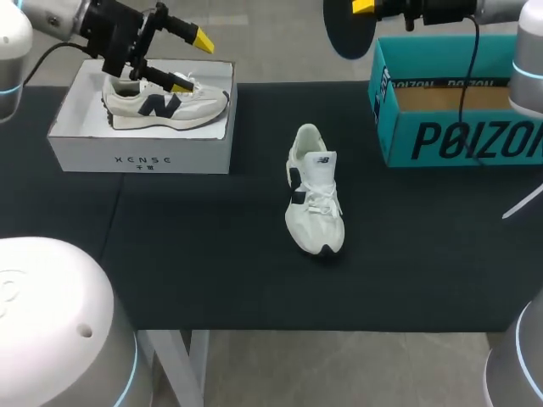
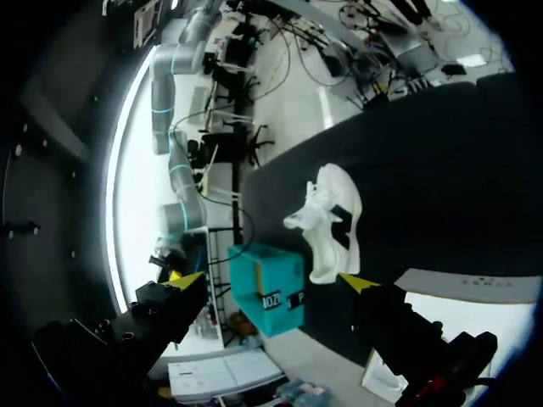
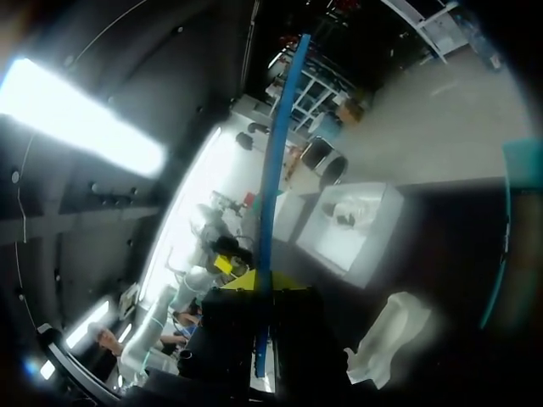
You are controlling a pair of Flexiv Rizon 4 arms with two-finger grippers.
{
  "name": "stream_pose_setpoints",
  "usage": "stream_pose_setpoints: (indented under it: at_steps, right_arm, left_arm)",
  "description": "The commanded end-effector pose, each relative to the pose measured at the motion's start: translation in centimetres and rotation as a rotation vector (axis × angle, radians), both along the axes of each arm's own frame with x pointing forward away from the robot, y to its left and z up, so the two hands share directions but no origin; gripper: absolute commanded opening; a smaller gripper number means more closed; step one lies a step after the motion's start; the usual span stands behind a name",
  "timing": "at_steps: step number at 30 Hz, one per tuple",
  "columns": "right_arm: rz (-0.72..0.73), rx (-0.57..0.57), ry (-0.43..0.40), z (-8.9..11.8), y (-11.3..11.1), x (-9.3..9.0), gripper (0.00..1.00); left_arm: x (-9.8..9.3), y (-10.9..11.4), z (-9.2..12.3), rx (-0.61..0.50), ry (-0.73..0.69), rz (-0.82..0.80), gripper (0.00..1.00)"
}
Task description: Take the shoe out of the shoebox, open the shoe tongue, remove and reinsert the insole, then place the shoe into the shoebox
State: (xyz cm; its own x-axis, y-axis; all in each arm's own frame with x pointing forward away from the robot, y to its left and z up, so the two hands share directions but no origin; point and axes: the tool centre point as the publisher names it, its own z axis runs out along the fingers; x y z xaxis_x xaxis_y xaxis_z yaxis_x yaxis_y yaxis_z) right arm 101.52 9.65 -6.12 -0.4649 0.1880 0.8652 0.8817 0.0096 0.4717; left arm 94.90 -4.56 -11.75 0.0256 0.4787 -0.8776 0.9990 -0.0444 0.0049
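A white shoe lies on its sole in the middle of the black mat, toe toward the front edge; it also shows in the left wrist view and the right wrist view. The open teal shoebox stands at the back right. My right gripper hangs above the box's left end, shut on the insole, which runs edge-on between its fingers. My left gripper is open above a white box, its wide-spread fingertips empty.
The white box at the back left holds a second pale shoe with a dark logo, right under my left gripper. The black mat covers the table around the middle shoe.
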Motion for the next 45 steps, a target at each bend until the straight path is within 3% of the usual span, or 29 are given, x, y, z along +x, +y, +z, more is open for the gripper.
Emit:
stream_pose_setpoints:
  at_steps: [1,9,25,28,33,38,45]
  right_arm:
    - [0.010,-0.008,-0.011,0.1,0.2,0.0,0.00]
    - [-0.077,-0.027,-0.076,0.4,-0.3,0.9,0.00]
    - [-0.072,-0.016,-0.072,0.3,-0.3,1.1,0.00]
    - [-0.176,0.026,-0.217,0.3,0.1,2.5,0.00]
    - [-0.188,-0.035,-0.408,-0.9,1.7,4.7,0.00]
    - [-0.152,-0.121,-0.499,-2.5,3.1,5.2,0.00]
    - [-0.119,-0.179,-0.484,-5.2,3.9,4.4,0.00]
  left_arm:
    - [-0.9,0.1,0.3,0.004,-0.010,0.018,1.00]
    - [-0.9,0.1,0.3,0.004,-0.010,0.018,1.00]
    - [-0.9,0.1,0.3,0.004,-0.010,0.018,1.00]
    - [-0.9,0.1,0.3,0.004,-0.010,0.018,1.00]
    - [-0.9,0.1,0.3,0.004,-0.010,0.018,1.00]
    - [-0.9,0.1,0.3,0.004,-0.010,0.018,1.00]
    - [-0.9,0.1,0.3,0.004,-0.010,0.018,1.00]
